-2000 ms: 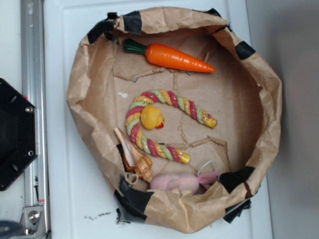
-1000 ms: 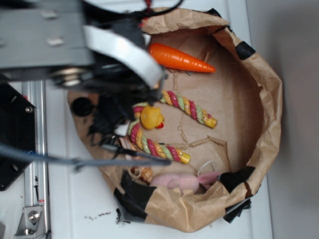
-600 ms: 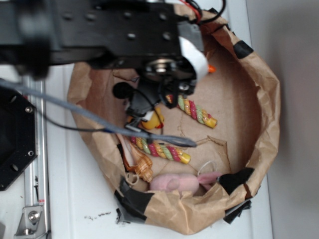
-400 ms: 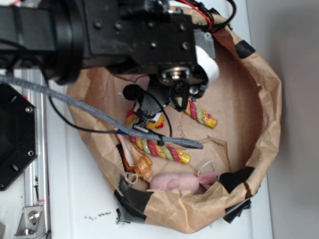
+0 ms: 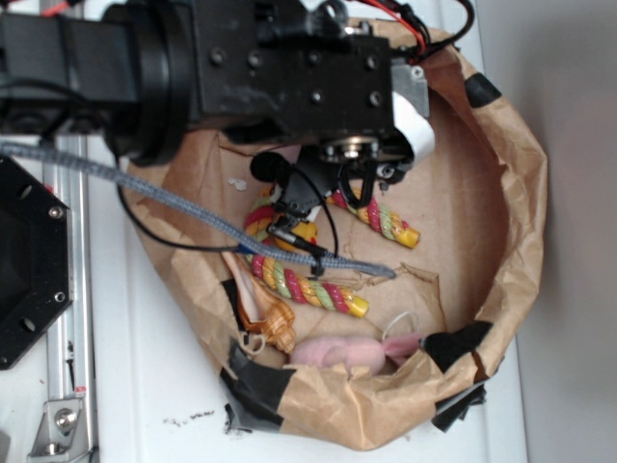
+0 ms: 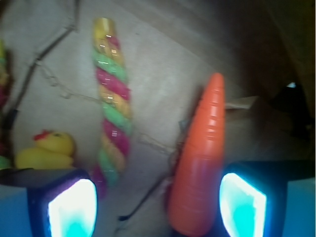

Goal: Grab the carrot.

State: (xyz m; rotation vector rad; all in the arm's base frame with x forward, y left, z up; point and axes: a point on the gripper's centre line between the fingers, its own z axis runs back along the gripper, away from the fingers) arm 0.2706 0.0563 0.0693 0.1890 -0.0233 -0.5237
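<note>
- Black base plate (image 5: 29, 260): sits at the far left of the exterior view, outside the paper basket (image 5: 521, 193), beside a metal rail (image 5: 69, 367).
- Robot arm (image 5: 241, 68): reaches in from the left across the upper half of the basket and hides what lies under it, with a braided grey cable (image 5: 193, 207) trailing below it.
- Yellow duck (image 6: 47, 150): low at the left of the wrist view, just left of the rope toy (image 6: 112, 103).
- Rope toy: striped pink, green and yellow; a straight length of it runs up the wrist view, left of the carrot (image 6: 200, 163).
- Gripper (image 6: 158, 207): its jaws stand apart, with pale pads at the lower left and lower right of the wrist view.
- Carrot: lies on the paper between the pads, close against the right one, tip pointing away.
- Pink soft toy (image 5: 337, 352): against the basket's lower wall.
</note>
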